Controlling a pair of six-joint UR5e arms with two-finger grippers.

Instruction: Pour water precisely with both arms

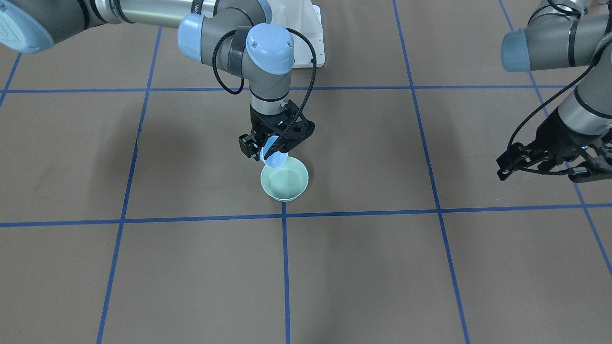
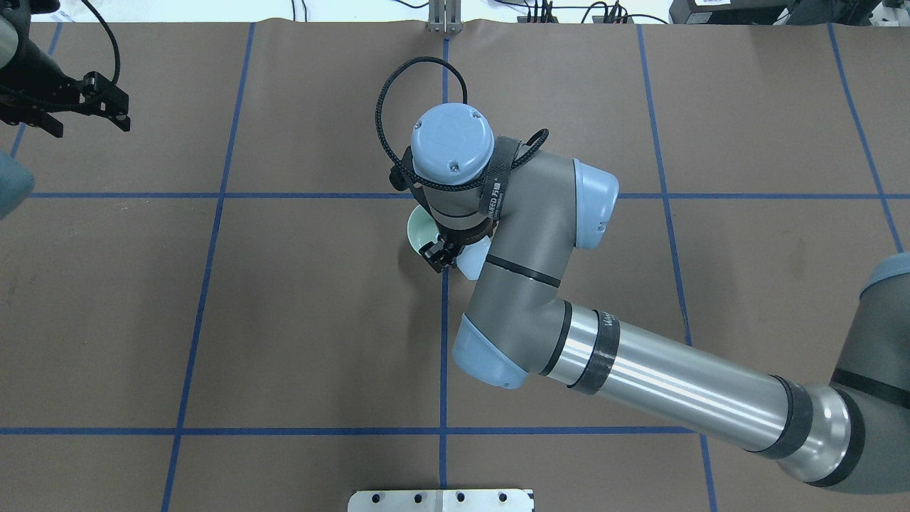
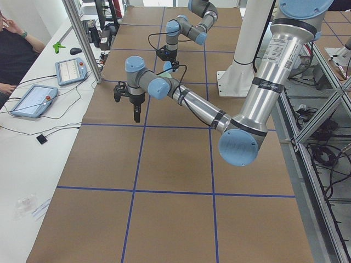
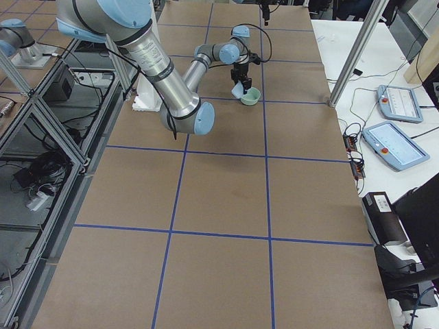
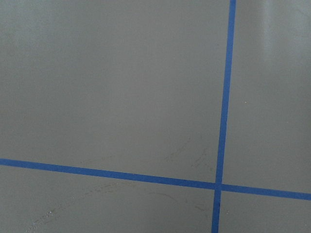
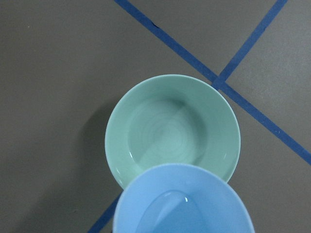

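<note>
While our right gripper (image 1: 270, 152) clamps the light blue cup (image 1: 276, 160) tilted over the pale green bowl (image 1: 287, 188), we see no water pooled inside that bowl; our left gripper (image 2: 89, 122) hangs spread wide, well apart.

overhead: right arm (image 2: 512, 235) hid all but slivers of pale green bowl (image 2: 416, 231) and light blue cup (image 2: 472, 262) | right wrist: bottom edge cut the cup | front: right edge clipped left gripper (image 1: 542, 167) | water (image 6: 170, 141): we could not tell its level
</note>
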